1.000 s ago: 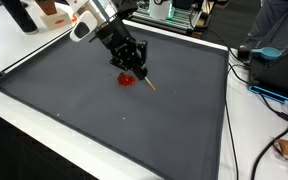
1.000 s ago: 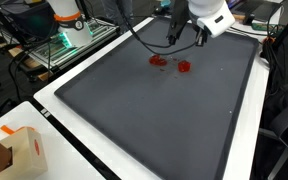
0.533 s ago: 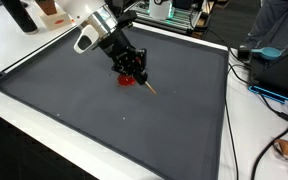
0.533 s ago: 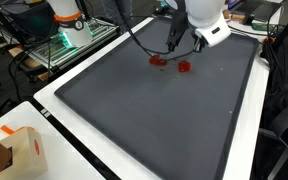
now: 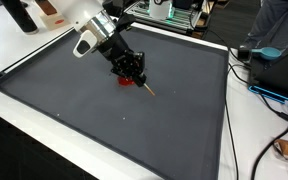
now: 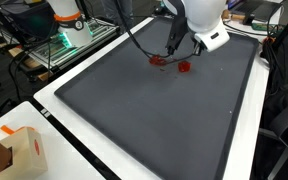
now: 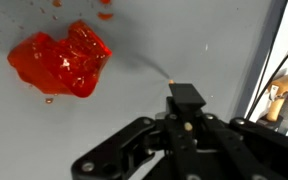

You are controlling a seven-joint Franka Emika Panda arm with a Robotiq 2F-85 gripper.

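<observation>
My gripper point(image 5: 134, 70) point(image 6: 176, 50) hangs low over a dark grey mat point(image 5: 104, 120) point(image 6: 154, 120), just above a glossy red blob point(image 5: 126, 80) point(image 6: 184, 67). Its fingers are closed on a thin tan stick point(image 5: 147, 88) that slants down to the mat beside the blob. In the wrist view the gripper point(image 7: 186, 97) is shut, and the thin stick point(image 7: 149, 66) shows only as a small tan tip at the fingertips, with the red blob point(image 7: 62, 60) at upper left. A second red smear point(image 6: 159, 61) lies beside the first. Small red drops point(image 7: 104, 14) dot the mat past the blob.
A white table rim point(image 5: 14, 100) surrounds the mat. Cables point(image 5: 259, 92) and a blue device point(image 5: 274, 55) lie off one side. A cardboard box point(image 6: 14, 150) sits at a table corner, and another robot's base with lit equipment point(image 6: 66, 30) stands behind.
The wrist has come down over the last second, bringing the gripper lower and closer to the red blob. The stick stays in its grasp and the blobs have not moved.
</observation>
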